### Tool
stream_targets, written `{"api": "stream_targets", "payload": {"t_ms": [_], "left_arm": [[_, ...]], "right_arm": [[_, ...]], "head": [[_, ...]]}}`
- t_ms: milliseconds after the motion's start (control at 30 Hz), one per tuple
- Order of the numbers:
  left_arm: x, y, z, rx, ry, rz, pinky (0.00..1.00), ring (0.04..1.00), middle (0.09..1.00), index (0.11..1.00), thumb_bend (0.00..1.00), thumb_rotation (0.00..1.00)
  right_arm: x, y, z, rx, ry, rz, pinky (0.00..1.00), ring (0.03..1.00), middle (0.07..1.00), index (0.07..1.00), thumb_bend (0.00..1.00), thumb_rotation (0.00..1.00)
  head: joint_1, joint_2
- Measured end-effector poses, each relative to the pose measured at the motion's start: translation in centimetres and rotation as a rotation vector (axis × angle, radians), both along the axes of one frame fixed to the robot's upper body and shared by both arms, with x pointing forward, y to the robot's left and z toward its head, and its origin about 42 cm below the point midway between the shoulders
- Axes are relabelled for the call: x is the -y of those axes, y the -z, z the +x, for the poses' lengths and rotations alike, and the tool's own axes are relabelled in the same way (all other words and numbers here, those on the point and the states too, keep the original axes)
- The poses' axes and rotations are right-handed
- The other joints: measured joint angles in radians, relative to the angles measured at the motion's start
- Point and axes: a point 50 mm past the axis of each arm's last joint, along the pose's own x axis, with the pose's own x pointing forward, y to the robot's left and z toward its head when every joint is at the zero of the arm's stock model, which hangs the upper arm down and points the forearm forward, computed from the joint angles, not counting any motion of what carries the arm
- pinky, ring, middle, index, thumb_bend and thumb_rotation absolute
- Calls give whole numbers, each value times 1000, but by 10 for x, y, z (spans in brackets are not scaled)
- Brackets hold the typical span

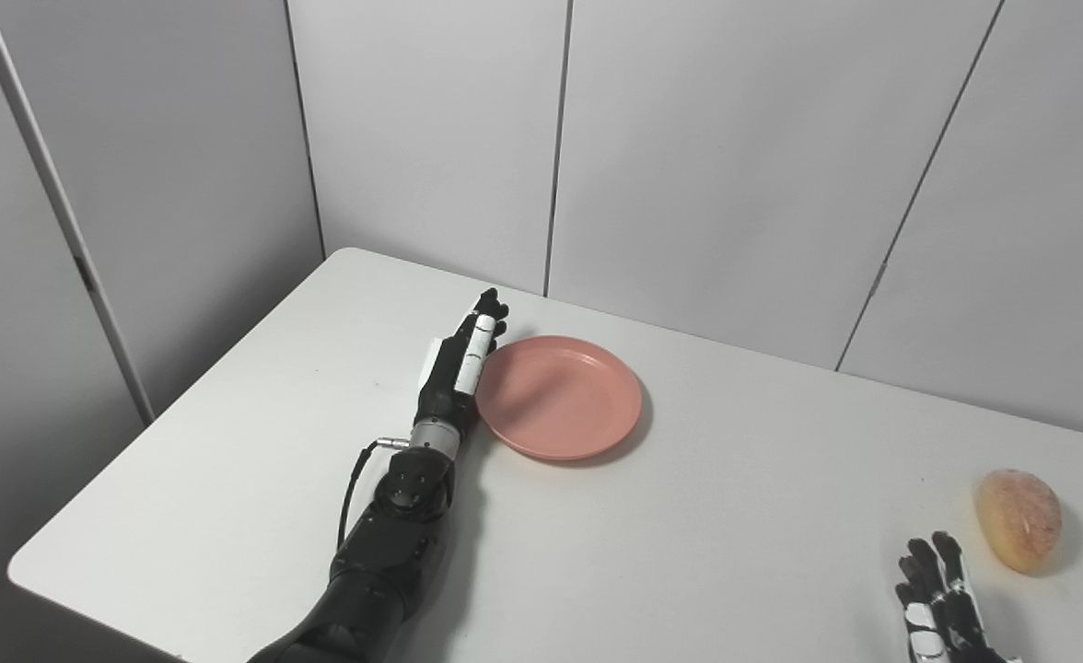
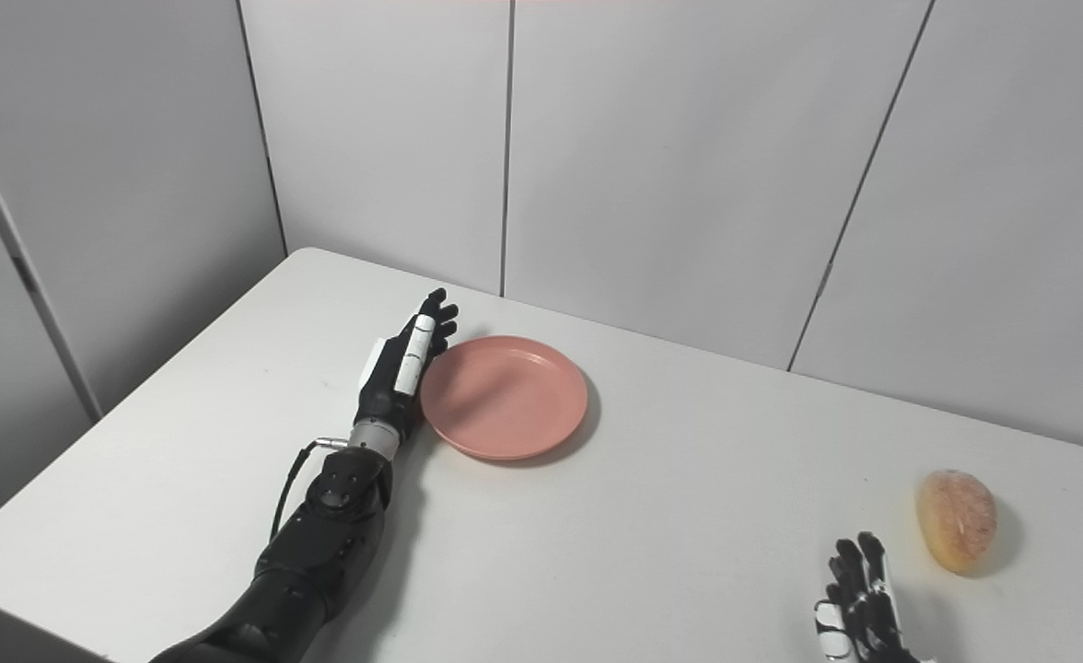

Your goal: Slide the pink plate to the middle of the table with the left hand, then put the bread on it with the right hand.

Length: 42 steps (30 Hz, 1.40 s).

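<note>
While left hand (image 1: 457, 368) lies flat, fingers straight, against pink plate's (image 1: 560, 396) left rim, holding nothing, sliding step is underway; next push rightward. Bread (image 1: 1018, 518) sits far right of plate, beside open right hand (image 1: 937, 599).

On the table (image 1: 228, 442), the plate (image 1: 560, 396) lies toward the back left with the left hand (image 1: 457, 368) flat against its left rim, while the bread (image 1: 1018, 518) lies well apart at the right, just behind and right of the right hand (image 1: 942, 603).
</note>
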Motion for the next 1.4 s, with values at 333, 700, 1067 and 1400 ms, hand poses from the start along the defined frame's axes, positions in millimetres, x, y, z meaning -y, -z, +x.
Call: {"api": "stream_targets", "payload": {"t_ms": [333, 700, 1067, 1400], "left_arm": [[19, -4, 0, 16, 50, 36, 912, 908, 904, 906, 729, 1000], [24, -8, -3, 1, 78, 17, 944, 926, 919, 923, 733, 1000], [53, -2, -6, -10, 154, -18, 949, 925, 917, 920, 749, 1000], [55, 2, -9, -25, 205, -49, 986, 944, 926, 933, 741, 1000]], "right_arm": [[-2, -2, -3, 4, 1, 11, 1000, 959, 949, 980, 542, 725], [-3, -2, -8, -16, 8, 32, 1000, 951, 942, 972, 566, 716], [-10, 1, -7, -28, 41, 34, 1000, 928, 924, 956, 584, 681], [-30, 2, 1, -39, 62, 44, 985, 913, 916, 948, 603, 696]], "head": [[-40, -8], [-95, 0], [-239, -2], [-366, 0]]}}
